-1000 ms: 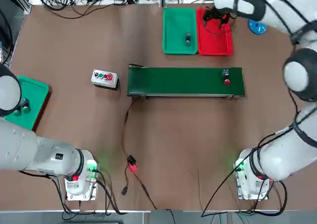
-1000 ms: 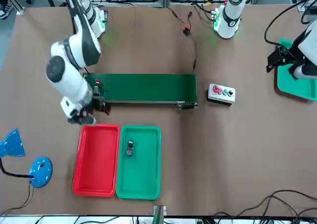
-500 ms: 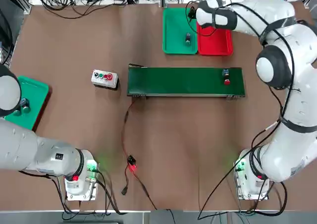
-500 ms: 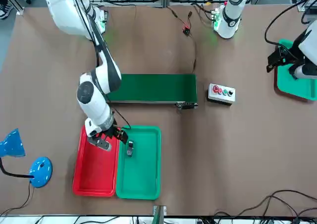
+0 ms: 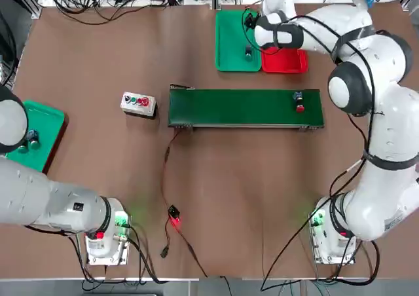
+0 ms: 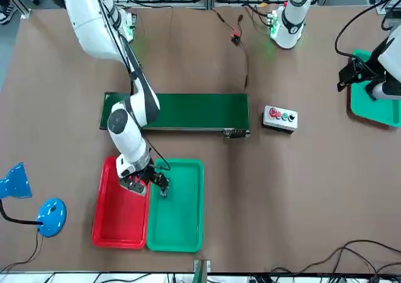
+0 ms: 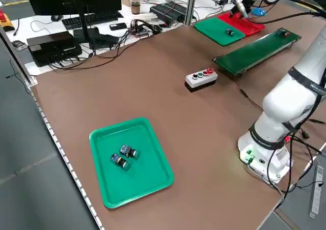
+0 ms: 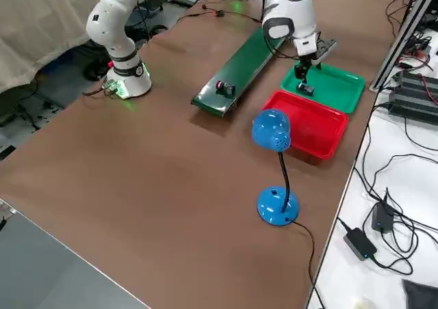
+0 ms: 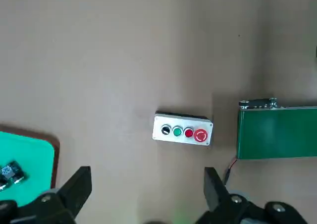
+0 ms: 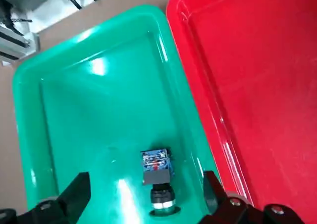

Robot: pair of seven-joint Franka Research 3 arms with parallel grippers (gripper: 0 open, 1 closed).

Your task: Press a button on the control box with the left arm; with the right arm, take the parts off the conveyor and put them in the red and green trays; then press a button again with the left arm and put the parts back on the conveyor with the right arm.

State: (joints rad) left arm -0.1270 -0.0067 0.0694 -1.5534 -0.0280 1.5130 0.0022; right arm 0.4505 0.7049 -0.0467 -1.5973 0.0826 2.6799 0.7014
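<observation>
The conveyor (image 5: 236,107) carries a red-tipped part (image 5: 299,102) near its right end. A second part (image 5: 248,51) lies in the green tray (image 5: 230,27), beside the red tray (image 5: 288,60). My right gripper (image 6: 155,181) hangs open just over that second part (image 10: 158,177) in the green tray, one finger on each side and nothing gripped. At the table's far left edge my left gripper (image 9: 147,177) is open and empty above the table. In the left wrist view the control box (image 9: 183,130) lies some way ahead of it.
A green mat on a red-brown base (image 5: 43,137) holds two small pieces at the left edge. A blue desk lamp (image 6: 39,213) stands beside the red tray. A cable with a red clip (image 5: 173,219) runs from the conveyor toward the arm bases.
The right arm has swung from above the red tray's far side across to the green tray and now hovers over the part there. The left arm has not moved.
</observation>
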